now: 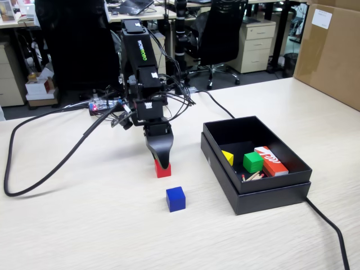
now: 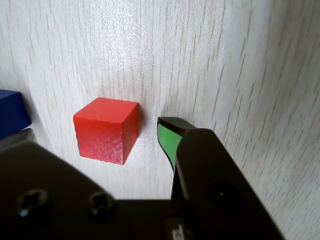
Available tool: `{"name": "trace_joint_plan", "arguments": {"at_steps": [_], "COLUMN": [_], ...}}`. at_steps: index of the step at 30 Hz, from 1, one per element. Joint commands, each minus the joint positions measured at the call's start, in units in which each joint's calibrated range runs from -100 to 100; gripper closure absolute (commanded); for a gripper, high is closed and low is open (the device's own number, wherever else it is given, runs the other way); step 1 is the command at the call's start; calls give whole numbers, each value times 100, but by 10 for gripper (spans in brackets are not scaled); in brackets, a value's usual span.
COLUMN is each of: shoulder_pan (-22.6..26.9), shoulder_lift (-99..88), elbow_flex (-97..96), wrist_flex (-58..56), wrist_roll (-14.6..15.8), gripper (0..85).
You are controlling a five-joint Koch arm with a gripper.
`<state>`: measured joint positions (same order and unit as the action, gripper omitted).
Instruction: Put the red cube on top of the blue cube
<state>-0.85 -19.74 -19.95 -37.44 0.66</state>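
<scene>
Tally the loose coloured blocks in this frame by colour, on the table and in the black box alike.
Red cube: 1, on the table at the claw
Blue cube: 1, on the table
Green cube: 1, in the box
Yellow piece: 1, in the box
Red-orange printed block: 1, in the box
Total: 5
</scene>
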Motion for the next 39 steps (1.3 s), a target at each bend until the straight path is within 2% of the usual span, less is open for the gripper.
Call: {"name": "trace_joint_plan", "arguments": {"at_steps": [1, 17, 21, 25, 30, 32, 35, 39], "shoulder_pan": [-10, -10, -10, -5, -20, -20, -29, -34], "shoulder_lift": [6, 396, 419, 442, 465, 465, 442, 305], "elbow_flex": [381, 381, 344, 281, 218, 109, 127, 154], "wrist_flex": [232, 318, 318, 318, 387, 543, 577, 551], "wrist_roll": [-49, -190, -181, -166, -147, -147, -93, -68], "gripper": [378, 423, 460, 511, 680, 720, 843, 846]}}
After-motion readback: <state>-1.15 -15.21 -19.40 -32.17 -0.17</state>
